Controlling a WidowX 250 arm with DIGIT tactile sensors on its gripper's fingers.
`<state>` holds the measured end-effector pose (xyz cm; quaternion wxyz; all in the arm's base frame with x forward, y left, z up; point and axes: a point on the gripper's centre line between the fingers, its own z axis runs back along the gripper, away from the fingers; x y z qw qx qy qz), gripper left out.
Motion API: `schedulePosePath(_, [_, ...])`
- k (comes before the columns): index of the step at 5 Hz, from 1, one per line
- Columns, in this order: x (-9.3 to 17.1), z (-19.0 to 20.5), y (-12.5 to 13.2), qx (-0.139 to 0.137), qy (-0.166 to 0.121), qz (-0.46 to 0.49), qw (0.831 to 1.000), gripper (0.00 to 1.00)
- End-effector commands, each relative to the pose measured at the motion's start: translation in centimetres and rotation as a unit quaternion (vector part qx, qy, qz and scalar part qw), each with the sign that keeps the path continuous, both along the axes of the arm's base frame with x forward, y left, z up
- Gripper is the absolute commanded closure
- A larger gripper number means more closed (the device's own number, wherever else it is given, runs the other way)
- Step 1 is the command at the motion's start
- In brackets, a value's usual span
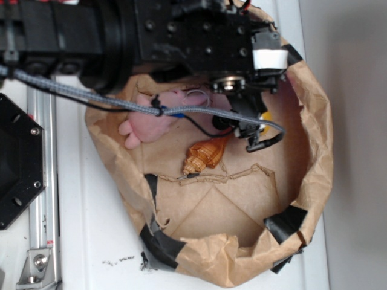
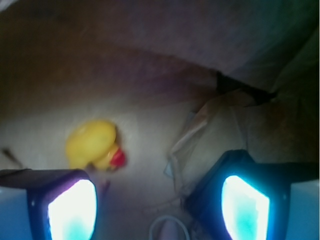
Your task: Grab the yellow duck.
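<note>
The yellow duck (image 2: pixel 92 145) is small and glossy with a red beak. It lies on brown paper just beyond my left finger (image 2: pixel 70 210), not between the fingers. In the exterior view only a sliver of the duck (image 1: pixel 265 116) shows beside the gripper (image 1: pixel 249 125). The gripper (image 2: pixel 157 210) is open and holds nothing. Its right finger (image 2: pixel 245 205) stands over crumpled paper.
Everything sits inside a shallow brown paper bag (image 1: pixel 317 133) patched with black tape (image 1: pixel 284 220). A pink plush (image 1: pixel 151 124) and an orange-brown seashell (image 1: pixel 205 154) lie left of the gripper. A metal rail (image 1: pixel 42 181) and a black plate (image 1: pixel 15 163) stand outside the bag at left.
</note>
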<state>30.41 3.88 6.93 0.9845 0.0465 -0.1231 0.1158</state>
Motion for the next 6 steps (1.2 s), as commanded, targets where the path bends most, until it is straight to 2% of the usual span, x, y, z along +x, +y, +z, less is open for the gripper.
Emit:
schedulePosePath(1, [1.3,0.2,0.4,0.014,0.011,0.053,0.998,0.00])
schedulePosePath(3, [1.3,0.2,0.4,0.014,0.011,0.053,0.998,0.00])
schedulePosePath(4, [1.1,-0.4,1.5,0.051,-0.080,0.105,0.990,0.00])
schedulePosePath(5, [1.3,-0.9,1.4,0.029,-0.128,0.095,0.987,0.00])
schedulePosePath(6, [0.7,-0.8,0.2,0.014,-0.131,0.073,0.989,0.00])
